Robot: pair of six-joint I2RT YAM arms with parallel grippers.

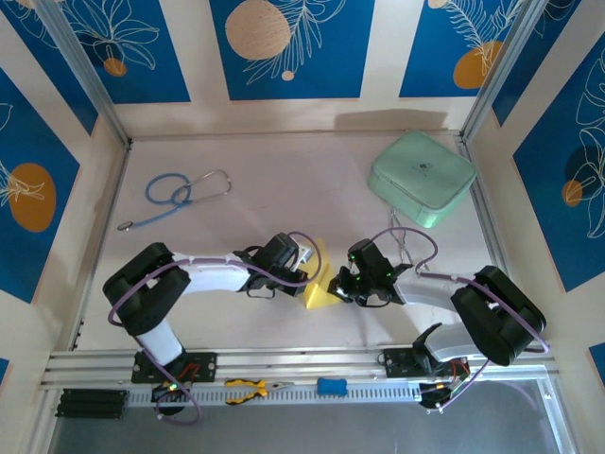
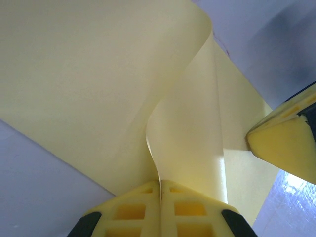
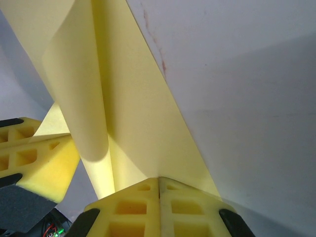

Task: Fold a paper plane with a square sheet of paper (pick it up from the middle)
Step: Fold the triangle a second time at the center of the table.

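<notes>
- Square sheet of paper [image 1: 319, 286]: lying on the table [image 1: 284, 180] near its front centre, pinched by both arms, with part of it bowed into a loose curl.
- Left gripper [image 2: 160, 186] and right gripper [image 3: 159, 181]: jaws pressed together, each pinching the sheet.
- Handling, as judged: very light, limp, easily creased or torn. Pinch shallowly beside the intended fold and keep the tension gentle.

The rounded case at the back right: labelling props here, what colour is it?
The case is mint green, clearest from the top external view.
</notes>
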